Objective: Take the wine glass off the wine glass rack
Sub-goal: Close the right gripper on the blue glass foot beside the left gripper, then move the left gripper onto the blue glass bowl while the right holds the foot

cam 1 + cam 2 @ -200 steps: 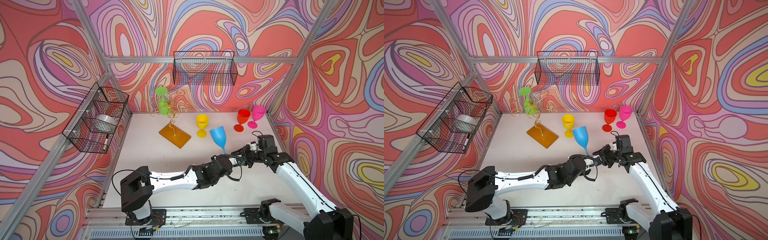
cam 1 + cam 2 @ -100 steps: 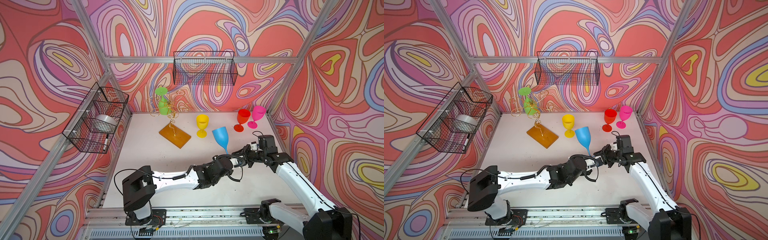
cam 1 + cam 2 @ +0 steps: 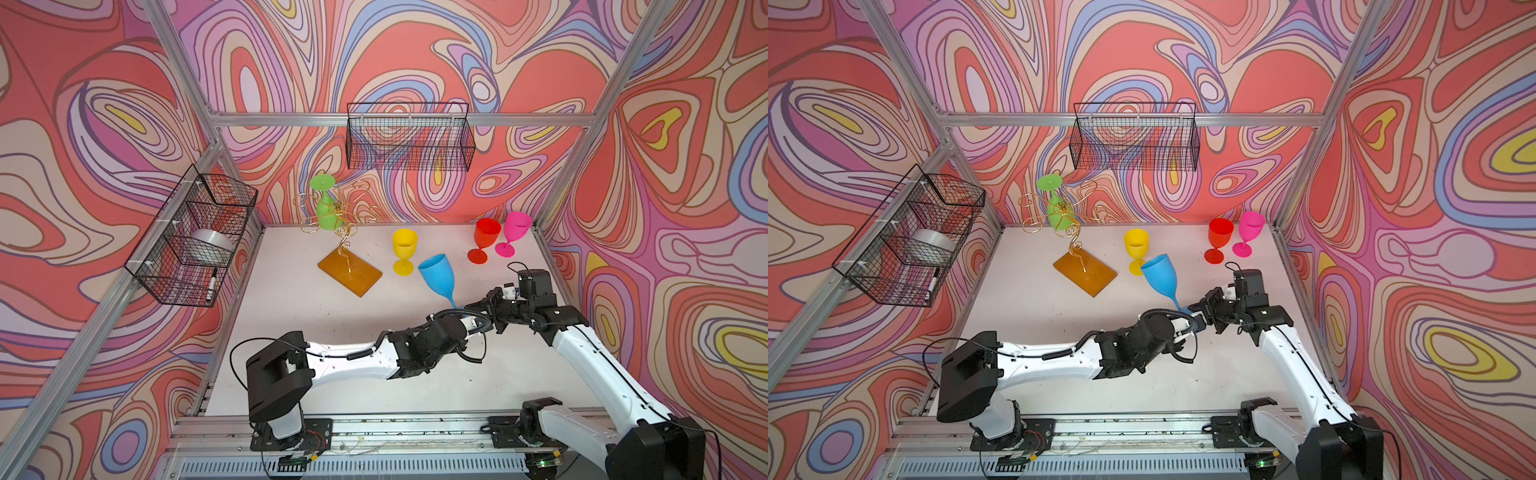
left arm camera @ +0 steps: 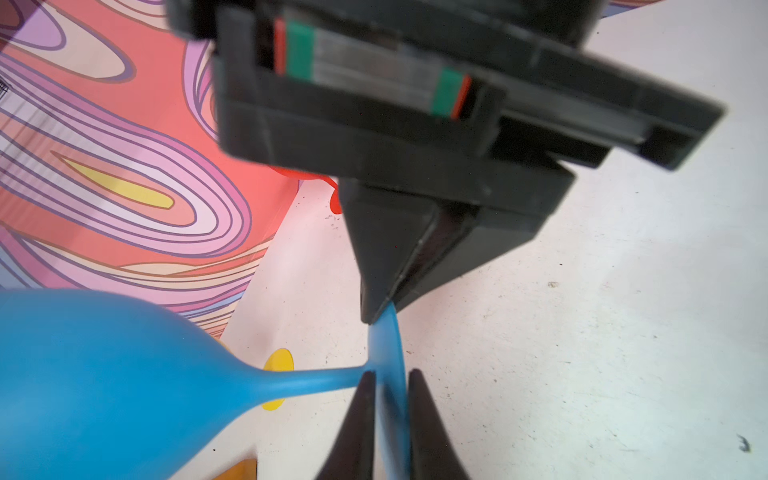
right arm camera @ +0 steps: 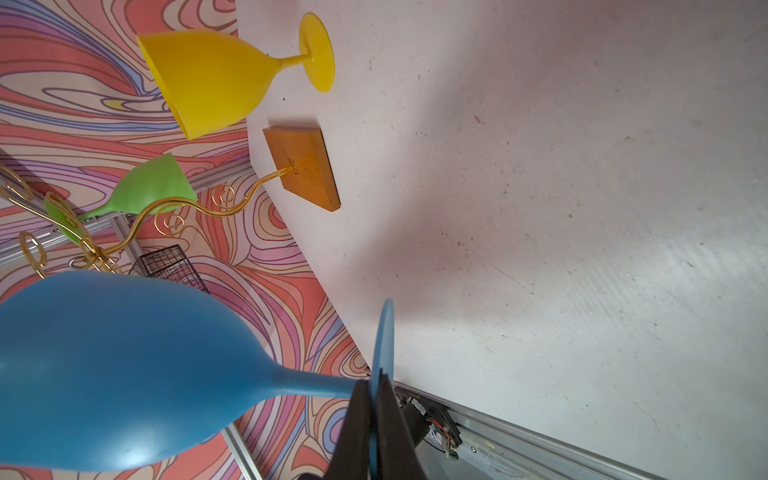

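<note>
Blue wine glass (image 5: 124, 374) in right gripper (image 5: 374, 380)

- This is a robot lab test cell, not a home or a bar.
- A bare aluminium frame (image 3: 399, 119) boxes me in, with printed swirl walls (image 3: 104, 124) on the left, far and right sides.
- My left arm (image 3: 345, 365) and right arm (image 3: 594, 365) are bolted to a rail (image 3: 415, 426) at the near edge of a scuffed white table (image 3: 311, 316). Bare wiring (image 3: 309, 440) shows at the left arm's base.
- A left basket (image 3: 191, 237) and a far basket (image 3: 409, 137) of black wire hang on the frame.
- The glasses are opaque, toy-coloured props: blue glass (image 3: 436, 276), yellow glass (image 3: 404, 249), red glass (image 3: 487, 235), pink glass (image 3: 517, 226).
</note>
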